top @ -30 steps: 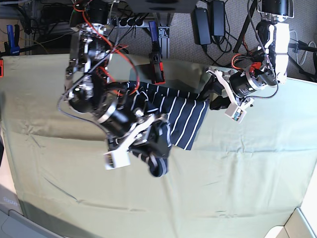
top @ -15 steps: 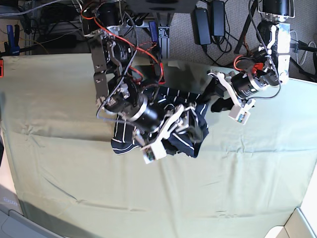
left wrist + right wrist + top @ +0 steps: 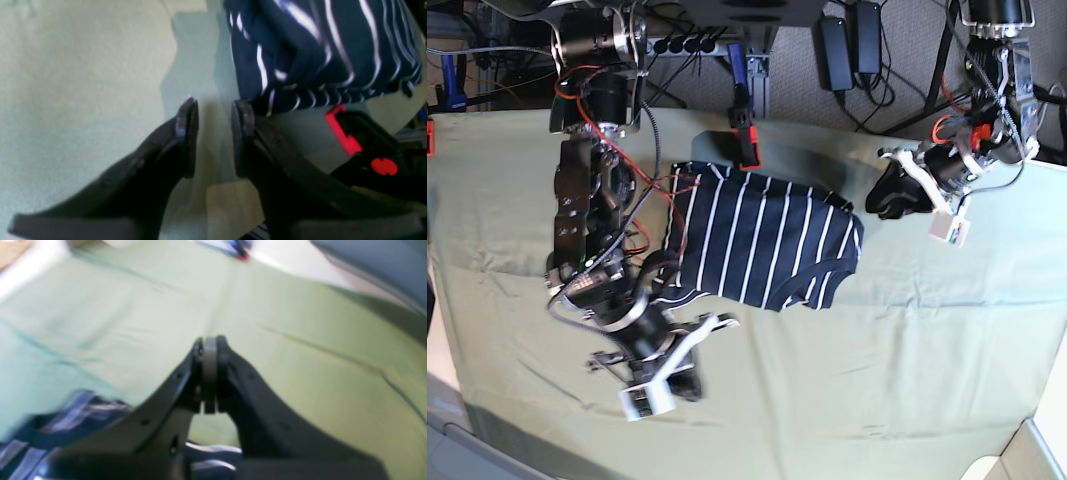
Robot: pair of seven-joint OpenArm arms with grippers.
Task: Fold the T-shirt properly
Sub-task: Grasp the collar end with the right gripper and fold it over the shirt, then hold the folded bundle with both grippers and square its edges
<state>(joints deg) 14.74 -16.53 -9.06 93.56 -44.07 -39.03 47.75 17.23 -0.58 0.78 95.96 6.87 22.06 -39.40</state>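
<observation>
The navy white-striped T-shirt (image 3: 762, 235) lies as a folded, slightly rumpled patch on the olive cloth at the table's middle. My right gripper (image 3: 685, 380) hovers in front of it to the left, apart from the fabric. In the right wrist view that gripper (image 3: 209, 343) is shut with its pads pressed together on nothing, and a bit of T-shirt (image 3: 60, 420) shows at the lower left. My left gripper (image 3: 889, 200) sits just right of the shirt. In the left wrist view it (image 3: 213, 110) stands open with nothing in the gap, the T-shirt (image 3: 320, 50) just beyond its right finger.
The olive-green cloth (image 3: 897, 350) covers the whole table. A black clamp with red parts (image 3: 745, 140) stands at the back edge, right behind the shirt, and shows again as a clamp (image 3: 347, 136) close to my left gripper. Cables and power bricks lie beyond the table.
My right gripper has let go of the shirt, shut, and pulled back toward the front left. The shirt now lies folded and slightly rumpled. My left gripper has drawn away to the right and its jaws have narrowed.
</observation>
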